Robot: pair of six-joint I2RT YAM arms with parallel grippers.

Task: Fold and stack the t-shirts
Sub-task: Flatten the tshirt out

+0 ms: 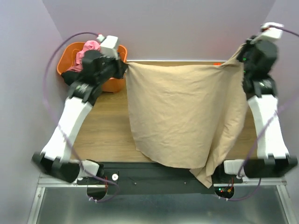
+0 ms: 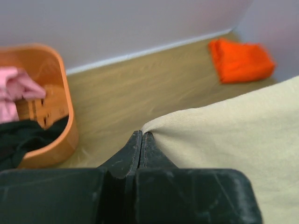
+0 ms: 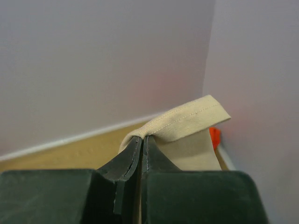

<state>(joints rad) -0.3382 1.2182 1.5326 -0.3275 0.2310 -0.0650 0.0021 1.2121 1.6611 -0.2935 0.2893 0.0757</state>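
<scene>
A tan t-shirt (image 1: 180, 112) hangs stretched between both arms above the table, its lower edge draping over the near table edge. My left gripper (image 1: 122, 65) is shut on its left top corner (image 2: 154, 125). My right gripper (image 1: 243, 52) is shut on the hemmed right corner (image 3: 187, 122). A folded orange-red t-shirt (image 2: 240, 59) lies on the table at the far right corner, mostly hidden behind the tan cloth in the top view. Pink (image 1: 88, 49) and black (image 2: 23, 137) t-shirts lie in the orange basket (image 1: 70, 53).
The orange plastic basket (image 2: 63, 100) stands at the far left corner of the wooden table (image 1: 103, 126). Lilac walls close in the back and both sides. The black rail (image 1: 154, 175) runs along the near edge.
</scene>
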